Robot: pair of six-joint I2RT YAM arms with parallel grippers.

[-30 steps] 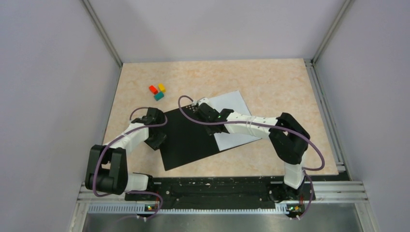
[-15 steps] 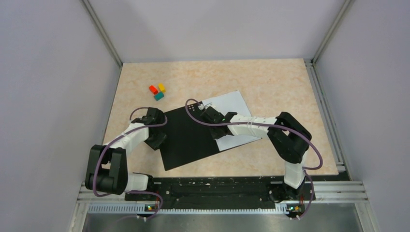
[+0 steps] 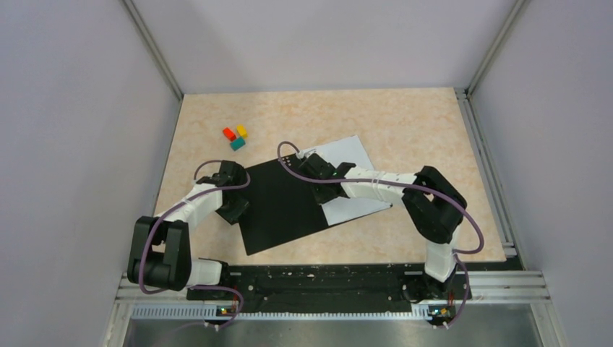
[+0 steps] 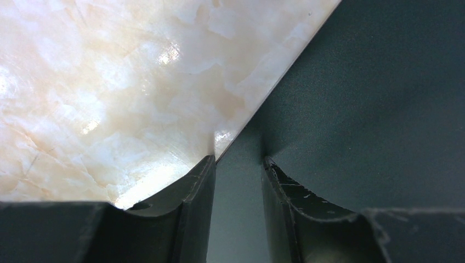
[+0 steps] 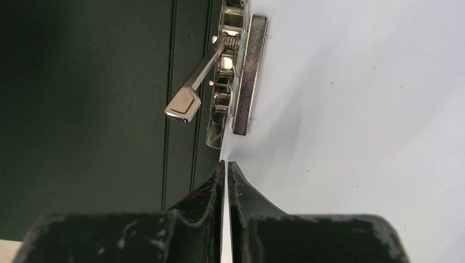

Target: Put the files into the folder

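Note:
The folder (image 3: 278, 206) lies open, black inside up, with its metal spine clip (image 5: 227, 82) showing in the right wrist view. The white files (image 3: 347, 155) lie over its right half, beside the clip. My right gripper (image 3: 312, 172) sits at the spine, its jaws (image 5: 226, 163) shut on the left edge of the white sheet (image 5: 356, 109). My left gripper (image 3: 235, 208) rests at the folder's left edge. Its jaws (image 4: 238, 160) are open: one finger is at the edge over the table and the other is on the black cover (image 4: 373, 98).
A red block (image 3: 229, 134), a yellow block (image 3: 242, 131) and a teal block (image 3: 237, 144) sit together at the back left of the marble-patterned table (image 3: 405, 123). The clip's raised lever (image 5: 189, 98) stands just ahead of my right fingers.
My right wrist has shifted a little along the spine and turned, its cable swinging with it. The left arm and the folder have stayed put.

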